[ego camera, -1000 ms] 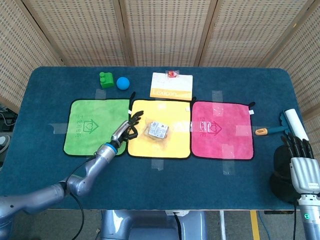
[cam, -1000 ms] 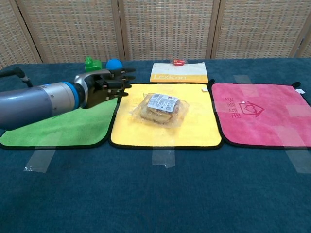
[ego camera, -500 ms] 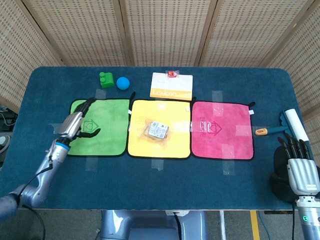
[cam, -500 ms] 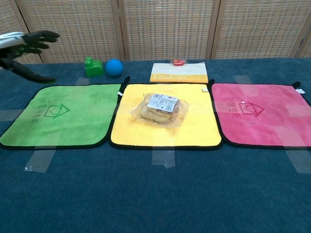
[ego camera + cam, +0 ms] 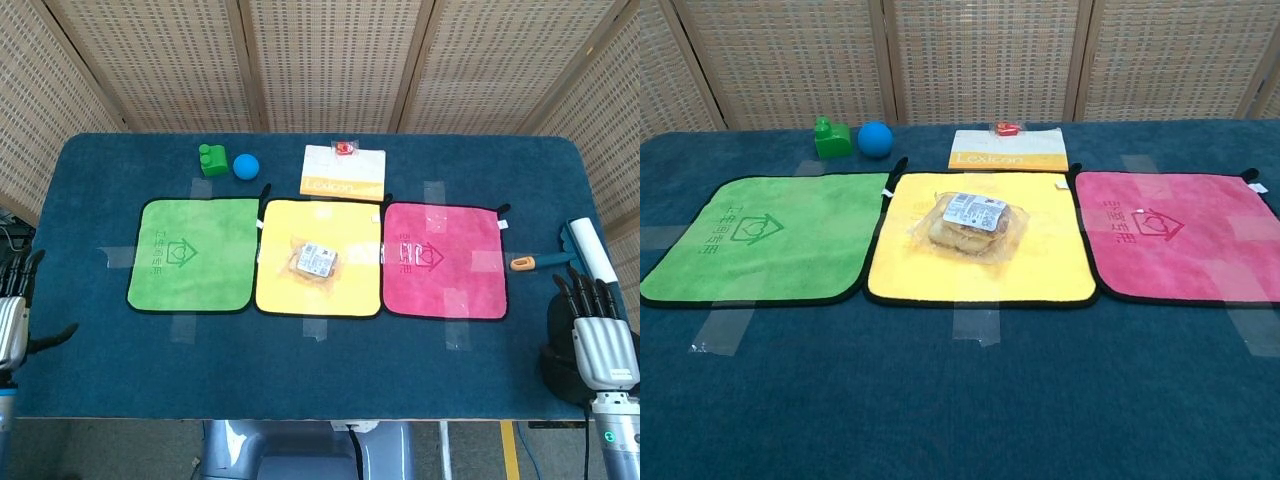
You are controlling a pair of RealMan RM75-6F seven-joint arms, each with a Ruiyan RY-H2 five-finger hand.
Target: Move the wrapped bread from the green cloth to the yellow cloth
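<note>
The left hand (image 5: 12, 320) hangs off the table's 8 o'clock edge, fingers spread, holding nothing. The right hand (image 5: 603, 338) sits at 4 o'clock, fingers straight and apart, likewise bare. The crinkly clear-wrapped bread (image 5: 969, 224) lies centred on the fluffy square yellow cloth (image 5: 1040, 262); the green cloth (image 5: 790, 250) adjoins at 9 o'clock, the pink cloth (image 5: 1200, 250) at 3 o'clock.

The silver-backed left hand (image 5: 12, 320) has slim black fingers. The right hand (image 5: 604, 343) has the same silver back plate, black fingers and a grey wrist.
</note>
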